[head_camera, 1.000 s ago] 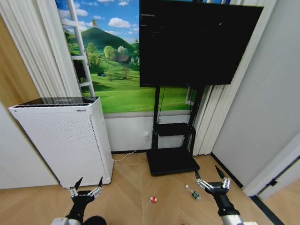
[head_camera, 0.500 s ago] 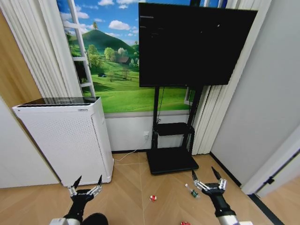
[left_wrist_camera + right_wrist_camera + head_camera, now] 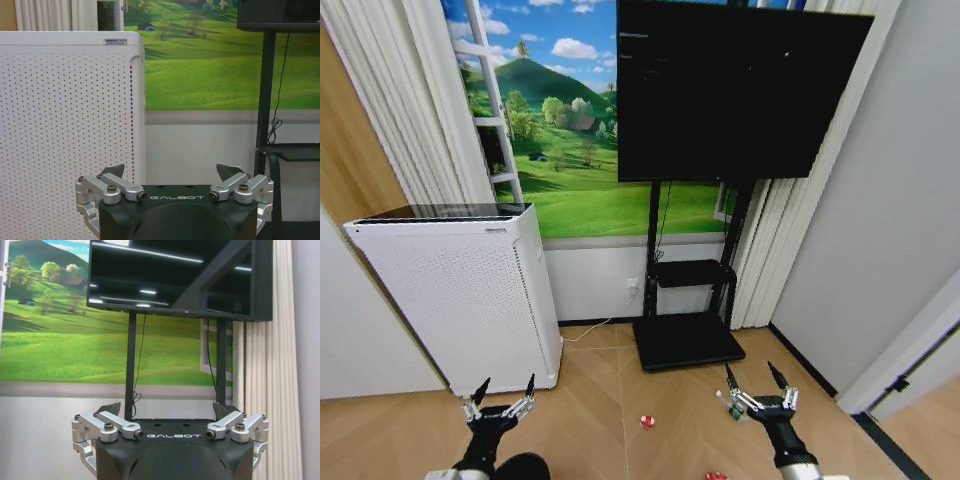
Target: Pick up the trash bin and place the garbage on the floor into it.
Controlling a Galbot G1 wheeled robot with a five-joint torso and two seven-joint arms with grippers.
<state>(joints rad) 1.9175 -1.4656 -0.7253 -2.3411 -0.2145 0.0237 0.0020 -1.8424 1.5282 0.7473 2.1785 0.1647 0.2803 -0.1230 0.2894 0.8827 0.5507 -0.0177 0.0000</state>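
- Facing a wall from the head view, I see a green landscape mural [image 3: 560, 150] and a black television [image 3: 740, 90] on a black wheeled stand [image 3: 685, 340].
- On my left stands the tall white perforated air purifier [image 3: 460, 290], its foot on the herringbone wood floor [image 3: 600, 400].
- My left gripper [image 3: 501, 391] hangs low at the left of the head view, in front of the purifier's lower corner, its two fingers spread wide with nothing between them.
- From the left wrist view that same gripper [image 3: 173, 172] points level at the purifier's dotted side panel [image 3: 65, 130] and the white baseboard wall under the mural, jaws apart and empty.
- My right gripper [image 3: 753, 378] hangs low at the right, past the stand's base plate, fingers likewise splayed and holding nothing.
- In the right wrist view it [image 3: 167, 409] faces the television's stand posts [image 3: 131, 365] and the pleated white curtain [image 3: 262, 390].
- Garbage on the floor: a small red-and-white crumpled piece [image 3: 647, 423] lies between the two grippers, well apart from both.
- A small clear bottle with a green label [image 3: 730, 410] lies just beside the right gripper's left fingertip in the head view; I cannot tell whether they touch.
- Another red scrap [image 3: 716, 476] peeks at the bottom edge.
- A dark rounded shape [image 3: 520, 468] sits at the bottom edge beside my left arm; I cannot tell if it is the trash bin.
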